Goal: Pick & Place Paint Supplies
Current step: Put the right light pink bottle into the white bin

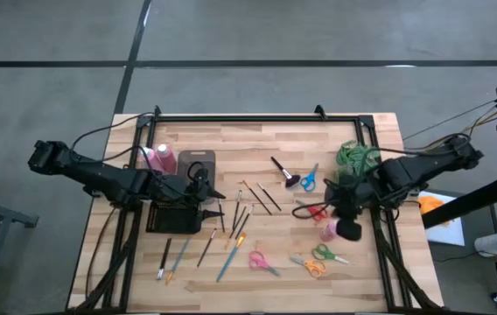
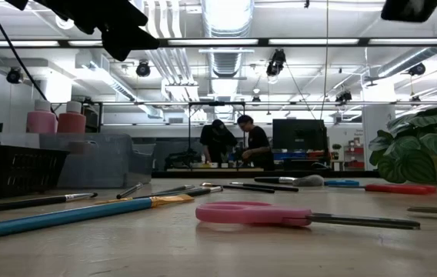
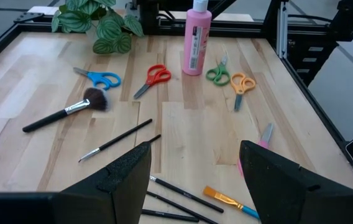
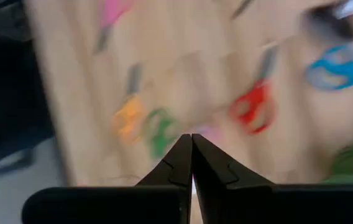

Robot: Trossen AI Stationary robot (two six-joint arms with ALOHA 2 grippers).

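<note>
Brushes (image 1: 250,203) lie scattered flat at mid-table, thin and pencil-long; more lie near the front edge, and a stubby black brush (image 1: 282,170) lies beside blue scissors (image 1: 309,178). Two pink bottles (image 1: 158,157) already stand in a grey bin (image 1: 198,161) at the left, behind a black basket (image 1: 174,217); a third bottle (image 3: 196,36) stands at the right by the plant (image 1: 356,156). Left gripper (image 1: 213,194) hovers over the basket's inner edge, fingers spread and empty, facing the brushes. Right gripper (image 4: 191,163) hangs above the scissors at the right, fingers pressed together on nothing. Judged handling: brushes are light, stiff and prone to roll; pinch mid-handle, across the shaft, clear of the bristles. The bottle looks heavier and smooth; grip the body below the cap, keeping it upright
</note>
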